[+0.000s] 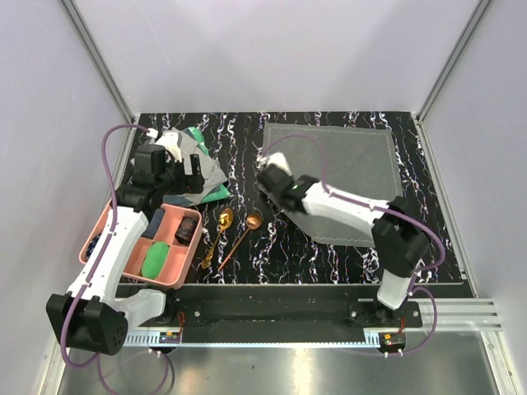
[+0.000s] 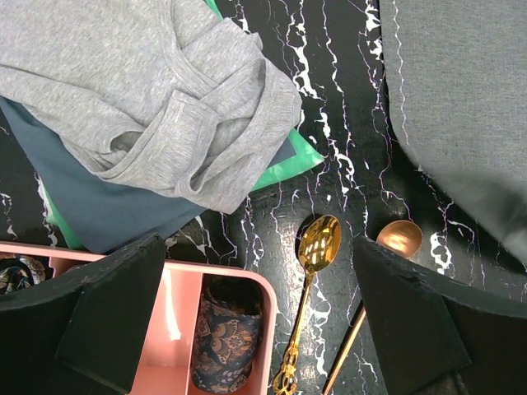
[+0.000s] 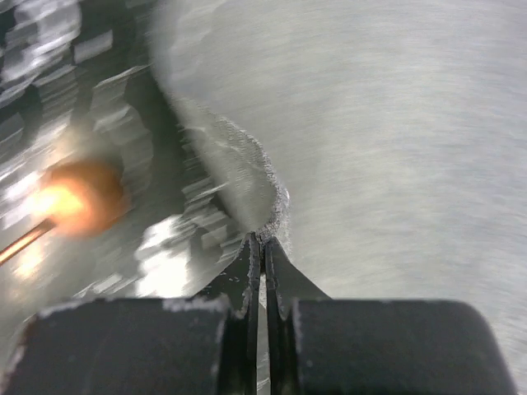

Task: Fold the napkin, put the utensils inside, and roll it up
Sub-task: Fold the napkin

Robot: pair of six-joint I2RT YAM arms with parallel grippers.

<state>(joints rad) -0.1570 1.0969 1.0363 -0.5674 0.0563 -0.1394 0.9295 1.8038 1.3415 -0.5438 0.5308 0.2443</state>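
- The right wrist view shows the right gripper (image 3: 263, 243) with its fingers pressed together on a stitched edge of the napkin (image 3: 395, 123). The cloth spreads ahead and to the right of the pinch. The picture is blurred.
- The same view shows the copper spoon (image 3: 78, 193) only as an orange glow, off to the left of the fingers.
- The top view alone shows the whole napkin (image 1: 346, 173) lying flat but for its near left corner, lifted by the right gripper (image 1: 268, 183), with the pinch at its left side.
- The left wrist view shows the left gripper (image 2: 259, 271) spread wide and holding nothing.
- Between its fingers lie the gold spoon (image 2: 319, 239) and, towards the right finger, the copper spoon's bowl (image 2: 399, 237).
- Beyond the left finger is a light grey cloth (image 2: 148, 90) over a green item (image 2: 290, 160), and the pink tray (image 2: 177, 317) sits below.
- From above, the two spoons lie side by side, just apart, between the two grippers.
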